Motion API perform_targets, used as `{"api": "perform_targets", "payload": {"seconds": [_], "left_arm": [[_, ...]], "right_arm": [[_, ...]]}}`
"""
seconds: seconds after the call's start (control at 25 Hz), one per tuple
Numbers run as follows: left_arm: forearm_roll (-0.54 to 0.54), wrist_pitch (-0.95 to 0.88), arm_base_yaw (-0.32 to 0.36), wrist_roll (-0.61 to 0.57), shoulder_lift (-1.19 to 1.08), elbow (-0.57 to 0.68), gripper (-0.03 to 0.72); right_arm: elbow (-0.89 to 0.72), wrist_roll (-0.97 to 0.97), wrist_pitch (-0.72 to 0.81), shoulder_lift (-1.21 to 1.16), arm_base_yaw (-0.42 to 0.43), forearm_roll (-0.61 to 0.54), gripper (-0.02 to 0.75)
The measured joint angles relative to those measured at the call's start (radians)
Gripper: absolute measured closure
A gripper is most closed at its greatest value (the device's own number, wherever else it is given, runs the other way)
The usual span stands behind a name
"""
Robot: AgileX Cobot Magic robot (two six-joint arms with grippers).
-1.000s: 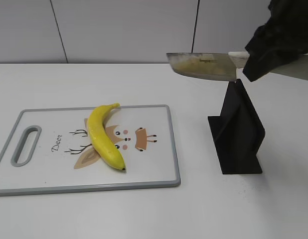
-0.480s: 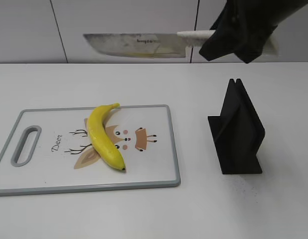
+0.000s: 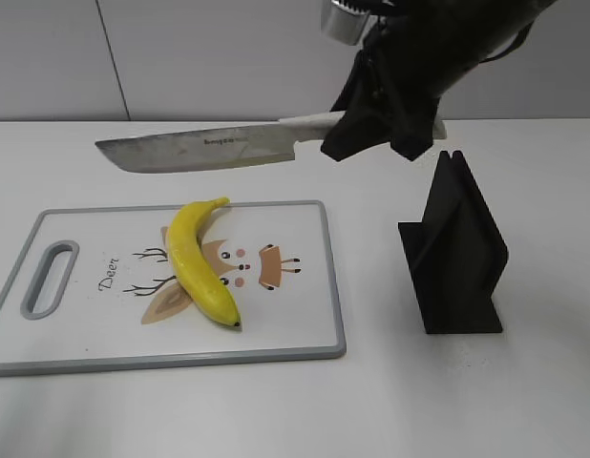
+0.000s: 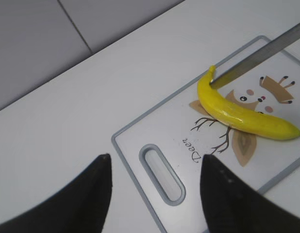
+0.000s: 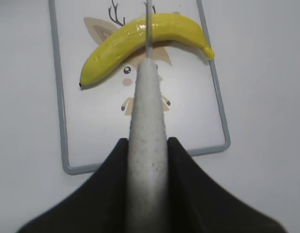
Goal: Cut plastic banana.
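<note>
The yellow plastic banana (image 3: 198, 262) lies whole on the white cutting board (image 3: 295, 315) with a deer drawing; it also shows in the left wrist view (image 4: 237, 112) and the right wrist view (image 5: 140, 41). My right gripper (image 3: 383, 119) is shut on the white handle of a knife (image 3: 204, 150), whose blade is held level in the air above the board's far edge and the banana's stem end. In the right wrist view the handle (image 5: 147, 145) sits between the jaws (image 5: 147, 155). My left gripper (image 4: 155, 167) is open and empty off to the left of the board.
A black knife stand (image 3: 454, 253) stands on the white table to the right of the board. The board (image 4: 140, 145) has a grey rim. A grey panelled wall runs behind the table.
My right gripper has carried the knife from above the stand leftwards and then lower, so the blade now hangs over the board's far edge. The banana has not moved.
</note>
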State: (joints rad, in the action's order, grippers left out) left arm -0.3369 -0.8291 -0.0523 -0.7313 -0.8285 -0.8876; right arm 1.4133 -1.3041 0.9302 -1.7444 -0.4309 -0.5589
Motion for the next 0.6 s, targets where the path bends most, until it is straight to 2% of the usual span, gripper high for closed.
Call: {"api": "perform_targets", "payload": {"seconds": [0.2,0.32,0.44,0.6], "left_arm": [[-0.103,-0.032,0.000,-0.197,-0.239,-0.159,0.136],[-0.144,-0.110,-0.003,-0.335,-0.378,-0.258,0.136],[-0.160,-0.197,-0.029,-0.491,-0.502,-0.341,0.160],[-0.167,-0.252,-0.083,-0.603,-0.646,-0.420,0.207]], "right_arm": [[0.160,-0.060,0.106,-0.115,0.000,-0.057,0.555],[0.247,-0.077,0.137,-0.180,0.000,-0.070,0.555],[0.303,-0.126,0.174,-0.237,0.000,-0.094,0.555],[0.325,-0.189,0.194,-0.276,0.000,-0.118,0.555]]}}
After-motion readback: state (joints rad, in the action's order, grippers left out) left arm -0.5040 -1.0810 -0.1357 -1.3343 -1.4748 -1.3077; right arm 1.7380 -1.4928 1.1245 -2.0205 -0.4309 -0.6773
